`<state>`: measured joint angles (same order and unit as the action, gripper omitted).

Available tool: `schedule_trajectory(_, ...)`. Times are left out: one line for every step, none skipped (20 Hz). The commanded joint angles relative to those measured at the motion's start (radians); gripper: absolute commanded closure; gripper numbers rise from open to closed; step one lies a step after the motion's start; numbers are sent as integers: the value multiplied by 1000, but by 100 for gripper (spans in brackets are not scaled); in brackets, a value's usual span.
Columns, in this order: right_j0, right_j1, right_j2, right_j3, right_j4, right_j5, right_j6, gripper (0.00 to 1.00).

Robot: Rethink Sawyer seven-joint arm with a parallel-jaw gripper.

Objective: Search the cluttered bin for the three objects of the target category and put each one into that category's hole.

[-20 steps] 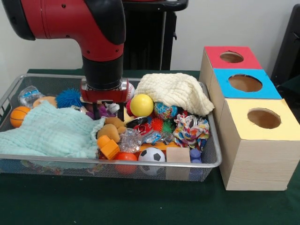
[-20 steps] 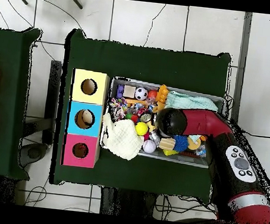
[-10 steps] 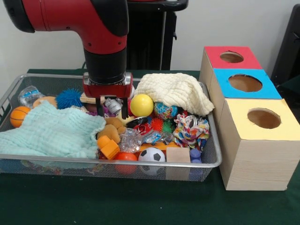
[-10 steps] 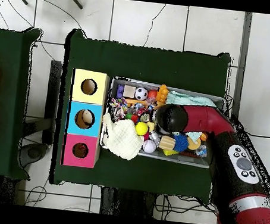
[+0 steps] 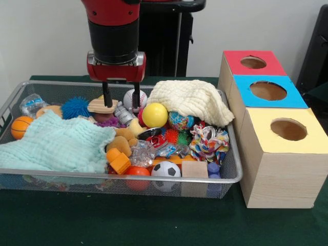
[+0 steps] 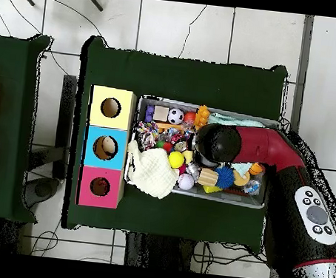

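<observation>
The bin is a wide silver wire-mesh basket full of toys; it also shows in the overhead view. My gripper hangs over the bin's back middle, open and empty, with its fingertips just above the clutter. A wooden disc and a white baseball lie under and behind it. Nearby are a yellow ball, a soccer ball, a small basketball and a blue spiky ball. In the overhead view the arm hides the gripper.
Three wooden boxes with round top holes stand right of the bin: red, blue, yellow. A cream cloth covers the bin's back right and a mint cloth its front left. A wooden block lies at the front.
My gripper has risen out of the clutter, from among the toys to just above them. It comes up empty; the toys stay in the bin.
</observation>
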<state>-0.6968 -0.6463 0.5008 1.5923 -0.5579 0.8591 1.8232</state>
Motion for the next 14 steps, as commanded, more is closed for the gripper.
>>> schedule_trajectory(-17, -3, 53, 110, 10, 33, -163, 0)
schedule_trajectory(-15, 2, 51, 110, 8, 26, -157, 0)
schedule_trajectory(-13, 5, 50, 112, 7, 20, -152, 0)
schedule_trajectory(-13, 10, 49, 113, 3, 10, -147, 0)
schedule_trajectory(-11, 14, 47, 110, 0, 2, -142, 0)
schedule_trajectory(-9, 20, 46, 106, -7, -12, -137, 0)
schedule_trajectory(-6, 23, 46, 97, -12, -20, -136, 0)
schedule_trajectory(-1, 29, 45, 83, -19, -24, -134, 0)
schedule_trajectory(3, 34, 46, 67, -23, -23, -137, 0)
schedule_trajectory(7, 38, 47, 52, -25, -20, -139, 0)
schedule_trajectory(11, 43, 48, 37, -27, -17, -142, 0)
schedule_trajectory(17, 51, 49, 20, -30, -15, -143, 0)
schedule_trajectory(23, 55, 51, 4, -28, -8, -143, 0)
schedule_trajectory(30, 62, 52, -12, -30, -4, -144, 0)
